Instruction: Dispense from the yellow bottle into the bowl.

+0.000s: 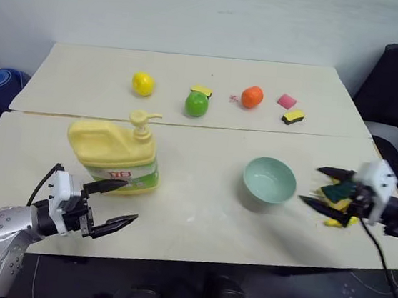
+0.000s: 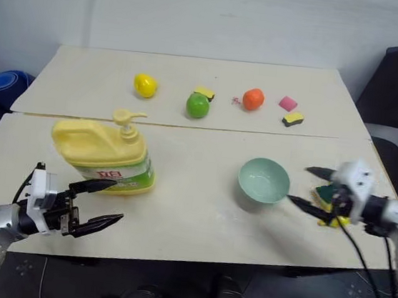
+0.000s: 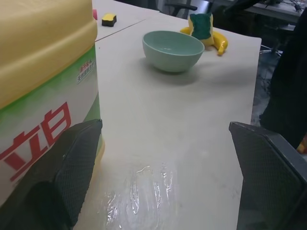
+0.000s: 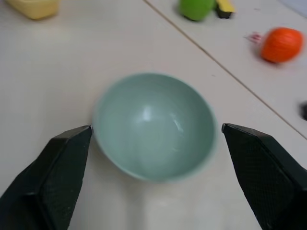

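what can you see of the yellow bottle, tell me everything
The yellow bottle is a large pale-yellow plastic jug with a built-in handle, a pump top whose spout points toward the bowl, and a green-and-white label with red lettering. It stands upright on the table's near-left part. The open left hand sits just in front of it, not gripping.

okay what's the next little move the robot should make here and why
Probably ease the open left gripper forward onto the yellow bottle. The bottle stands just beyond those fingers, ungripped, while the bowl sits apart to its right, between it and the open right gripper.
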Controlling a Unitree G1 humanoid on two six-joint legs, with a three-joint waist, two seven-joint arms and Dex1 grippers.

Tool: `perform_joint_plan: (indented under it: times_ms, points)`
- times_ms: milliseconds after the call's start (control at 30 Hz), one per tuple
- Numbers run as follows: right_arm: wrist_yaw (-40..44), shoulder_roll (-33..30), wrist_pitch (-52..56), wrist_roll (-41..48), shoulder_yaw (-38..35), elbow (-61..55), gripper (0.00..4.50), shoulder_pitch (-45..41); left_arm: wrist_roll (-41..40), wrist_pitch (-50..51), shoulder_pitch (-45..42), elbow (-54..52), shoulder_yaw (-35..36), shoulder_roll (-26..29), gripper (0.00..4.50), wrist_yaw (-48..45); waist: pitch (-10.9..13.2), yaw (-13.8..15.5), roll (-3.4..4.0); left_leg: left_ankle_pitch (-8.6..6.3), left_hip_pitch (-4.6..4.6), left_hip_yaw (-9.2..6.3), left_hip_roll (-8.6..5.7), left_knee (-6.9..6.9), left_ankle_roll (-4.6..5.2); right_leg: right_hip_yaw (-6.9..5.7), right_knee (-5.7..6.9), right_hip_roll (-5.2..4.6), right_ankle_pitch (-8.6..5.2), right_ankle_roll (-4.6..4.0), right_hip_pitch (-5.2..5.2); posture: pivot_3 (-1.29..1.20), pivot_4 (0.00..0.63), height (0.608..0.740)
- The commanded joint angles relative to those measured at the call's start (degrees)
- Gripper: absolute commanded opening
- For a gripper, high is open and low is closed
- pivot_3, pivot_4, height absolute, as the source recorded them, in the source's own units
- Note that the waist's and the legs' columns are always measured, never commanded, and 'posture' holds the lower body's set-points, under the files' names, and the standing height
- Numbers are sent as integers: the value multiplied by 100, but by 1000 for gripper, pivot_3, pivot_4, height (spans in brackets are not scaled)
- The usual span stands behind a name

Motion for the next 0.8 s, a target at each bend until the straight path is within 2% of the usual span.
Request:
perform_joint_plan:
  times_ms: [33,167,200,267,333,500,567,633,700,800]
  points:
    - [-363,265,472,-409,809,-615,4473,20,-104,22,83,-298,131,3,4500,94,-3,72,-7,-2,-1,0,-1,0,-1,0,-1,0,-1,-1,-3,0,150,740]
    - [-899,855,82,-1375,1644,61,4473,-393,-75,52,91,-415,58,-23,4500,168,-4,131,-10,0,-7,-1,-12,2,3,-3,-5,-7,-1,-2,-7,0,150,740]
    - [-1017,1018,-25,-1517,1743,320,4302,-513,-76,57,77,-431,51,-36,4500,199,-4,145,-9,2,-9,-1,-19,2,7,-3,-4,-13,-1,-1,-9,0,150,740]
    - [-1195,1243,-146,-1698,1841,709,3875,-680,-90,66,58,-451,53,-48,4500,246,-4,147,-10,3,-12,-2,-25,2,11,-5,-4,-17,0,-1,-9,0,150,740]
    - [-1087,1274,-559,-1972,2039,1050,3189,-857,-104,89,68,-480,77,-33,4500,274,-4,142,-10,4,-11,-1,-26,2,12,-5,-4,-16,0,0,-8,0,150,740]
    - [-850,1482,-1003,-1924,2057,1054,1487,-1307,-501,325,228,-753,595,-8,4500,485,-3,70,-12,6,-11,-2,-20,2,9,-8,0,-6,1,1,-8,0,150,740]
    - [-753,1492,-1027,-1910,2051,1054,708,-1397,-879,545,239,-943,787,-54,4500,638,-3,61,-13,7,-11,-2,-14,2,8,-8,7,-1,1,1,-8,0,150,740]
    - [-459,1487,-1193,-1808,2077,988,40,-1601,-1888,1178,323,-1300,1250,84,4500,924,-2,62,-14,7,-10,-3,-13,2,7,-10,10,-1,1,1,-6,0,150,740]
    - [4,1458,-1150,-1542,2114,676,40,-1851,-2929,1802,483,-1665,1797,438,4500,1134,3,48,-21,7,-12,-4,-11,2,7,-8,16,-1,1,2,-7,0,150,740]
    - [420,1446,-914,-1385,2183,404,40,-2206,-3667,2174,540,-1820,2482,838,4500,1361,13,50,-18,9,-11,-7,-7,2,4,-9,14,2,1,1,-7,0,150,740]
